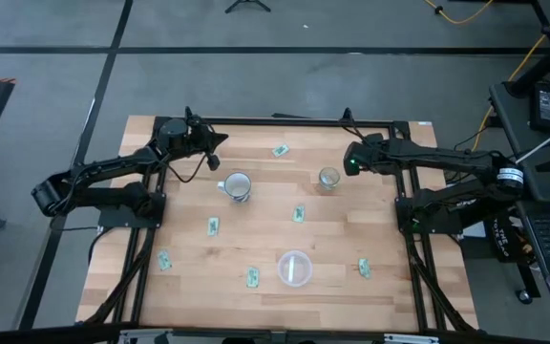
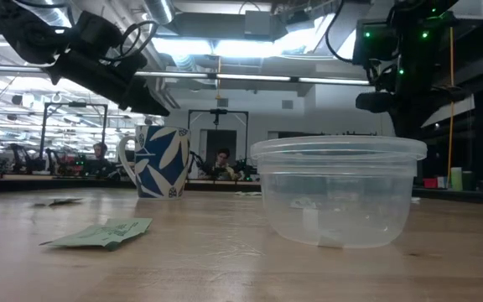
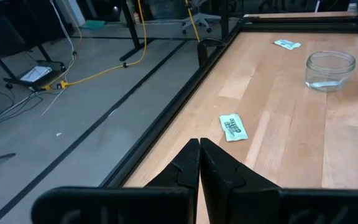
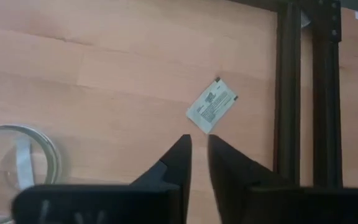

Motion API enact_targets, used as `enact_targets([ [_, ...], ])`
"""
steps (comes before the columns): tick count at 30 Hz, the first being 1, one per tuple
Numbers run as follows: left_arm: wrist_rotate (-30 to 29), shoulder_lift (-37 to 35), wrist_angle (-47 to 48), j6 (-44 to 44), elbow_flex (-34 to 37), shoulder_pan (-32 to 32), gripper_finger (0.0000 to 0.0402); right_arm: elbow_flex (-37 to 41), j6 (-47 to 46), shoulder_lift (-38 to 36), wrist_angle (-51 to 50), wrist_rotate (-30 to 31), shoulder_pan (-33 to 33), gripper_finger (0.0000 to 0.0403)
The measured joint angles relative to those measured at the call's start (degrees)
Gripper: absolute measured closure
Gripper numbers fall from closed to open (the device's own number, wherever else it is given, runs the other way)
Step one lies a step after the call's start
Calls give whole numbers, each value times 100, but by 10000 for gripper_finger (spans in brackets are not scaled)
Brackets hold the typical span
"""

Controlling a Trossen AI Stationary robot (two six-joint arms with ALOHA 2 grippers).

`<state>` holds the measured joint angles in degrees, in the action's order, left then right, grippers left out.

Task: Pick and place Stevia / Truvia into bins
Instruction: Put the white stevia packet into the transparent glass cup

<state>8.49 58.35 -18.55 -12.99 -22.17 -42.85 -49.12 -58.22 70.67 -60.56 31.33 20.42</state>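
Observation:
Several green-and-white sachets lie flat on the wooden table: one at the far side (image 1: 280,150), others at the middle (image 1: 299,214), (image 1: 214,226) and near the front (image 1: 253,277), (image 1: 364,268), (image 1: 164,261). The round clear plastic container (image 1: 294,268) stands near the front. The small glass cup (image 1: 328,179) stands right of the middle. My left gripper (image 1: 220,143) is shut and empty above the far left part of the table, and the far sachet (image 3: 233,127) lies ahead of it. My right gripper (image 1: 349,158) hangs beside the glass cup, empty, its fingers a narrow gap apart (image 4: 199,142).
A blue-and-white mug (image 1: 238,186) stands left of the middle, between the two arms. A black frame rail (image 4: 288,93) runs along the table's far edge, and rails (image 1: 146,239) run along its sides. In the low view the plastic container (image 2: 338,193) stands close, with a sachet (image 2: 103,233) to its left.

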Motion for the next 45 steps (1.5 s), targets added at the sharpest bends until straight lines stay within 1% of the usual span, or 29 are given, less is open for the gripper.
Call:
enact_targets([
  [7, 0, 0, 4, 0, 0, 0, 395, 0, 149, 0, 15, -39, 305, 266],
  [11, 0, 0, 7, 0, 0, 0, 395, 121, 149, -4, 257, -82, 425, 242],
  [15, 0, 0, 9, 0, 0, 0, 395, 461, 146, -4, 686, -171, 556, 228],
  [19, 0, 0, 11, -4, 0, 0, 395, 809, 134, -4, 1176, -402, 734, 222],
  [24, 0, 0, 11, -4, 0, 0, 395, 1126, 158, -4, 1800, -404, 946, 221],
  [29, 0, 0, 11, 20, 0, 0, 395, 1402, 160, -4, 2129, -404, 1101, 221],
  [38, 0, 0, 11, 20, 0, 0, 395, 1993, 147, -4, 3121, -402, 1172, 221],
  [45, 0, 0, 9, 21, 0, 0, 395, 2320, 15, -4, 3460, -397, 1172, 221],
])
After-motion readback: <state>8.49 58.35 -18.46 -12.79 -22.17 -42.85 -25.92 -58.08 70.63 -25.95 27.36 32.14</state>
